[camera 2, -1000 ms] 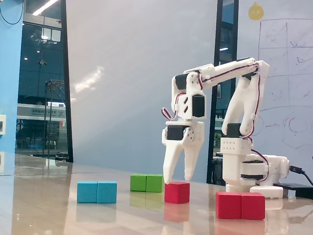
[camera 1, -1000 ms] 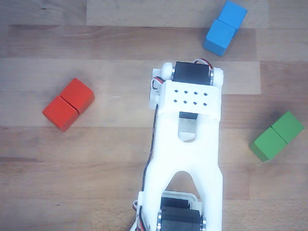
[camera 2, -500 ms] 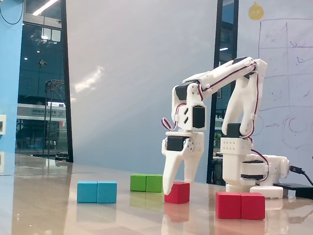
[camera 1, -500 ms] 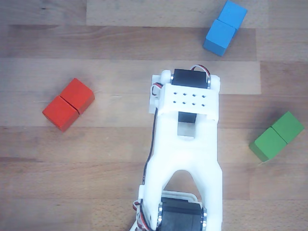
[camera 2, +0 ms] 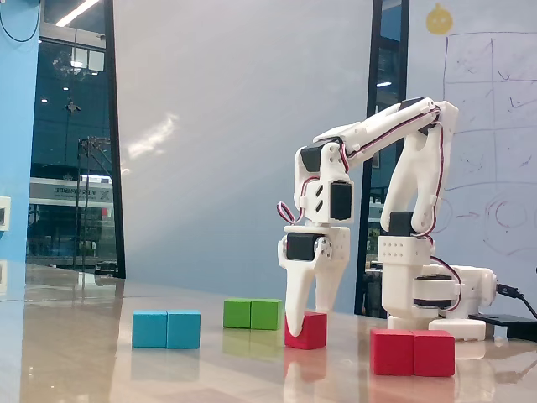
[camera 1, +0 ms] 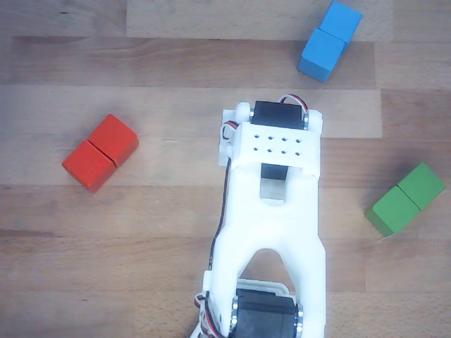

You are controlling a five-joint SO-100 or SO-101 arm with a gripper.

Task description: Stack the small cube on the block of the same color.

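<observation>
In the fixed view the small cube (camera 2: 309,331), plain red, rests on the table with my gripper (camera 2: 307,322) lowered over it. One white finger (camera 2: 294,312) presses its left face and the other drops behind it, so the jaws look shut on the cube. The red block (camera 2: 412,352), two cubes long, lies on the table to the right, apart from the cube. In the other view, looking down, the block (camera 1: 100,153) sits at the left, and my white arm (camera 1: 271,211) hides both the cube and the fingers.
A blue two-cube block (camera 1: 329,40) (camera 2: 166,329) and a green one (camera 1: 407,199) (camera 2: 252,314) lie on the wooden table. The arm's base (camera 2: 424,290) stands behind the red block in the fixed view.
My gripper came down around the small cube and its fingers narrowed onto it. The cube shifted very slightly to the right in the fixed view and stays on the table.
</observation>
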